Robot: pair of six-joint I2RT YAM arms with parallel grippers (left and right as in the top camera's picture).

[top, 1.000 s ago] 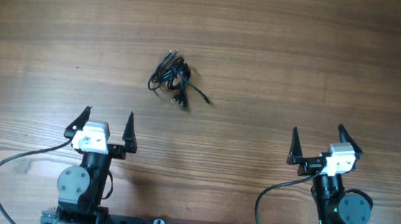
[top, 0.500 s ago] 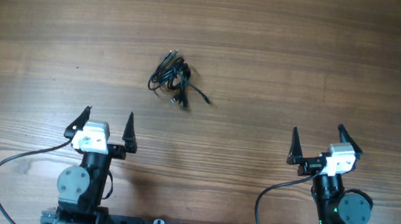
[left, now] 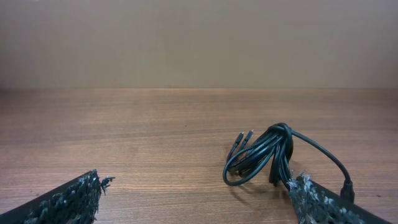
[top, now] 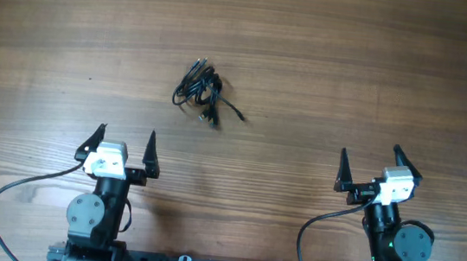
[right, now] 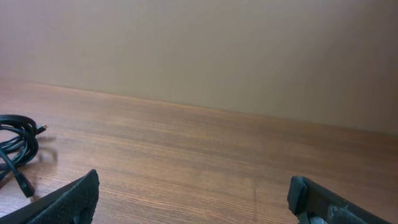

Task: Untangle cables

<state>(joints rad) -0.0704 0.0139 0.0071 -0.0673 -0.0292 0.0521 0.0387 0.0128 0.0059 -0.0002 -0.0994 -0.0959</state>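
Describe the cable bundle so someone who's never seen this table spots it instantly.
On the wooden table, look left of centre, just beyond the left arm and slightly to its right. There the cables lie as one small knotted black clump with plug ends poking out. Unlike the thicker wires fixed to the arms, they lie loose and unattached.

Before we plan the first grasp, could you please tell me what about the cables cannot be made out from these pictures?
Overhead: the cables are too small to count the cords or trace the knot.
Left wrist: the clump's lower right part, near one plug, is hidden behind one of the left fingers.
Right wrist: the frame's left edge cuts off most of the clump; only a few loops show.
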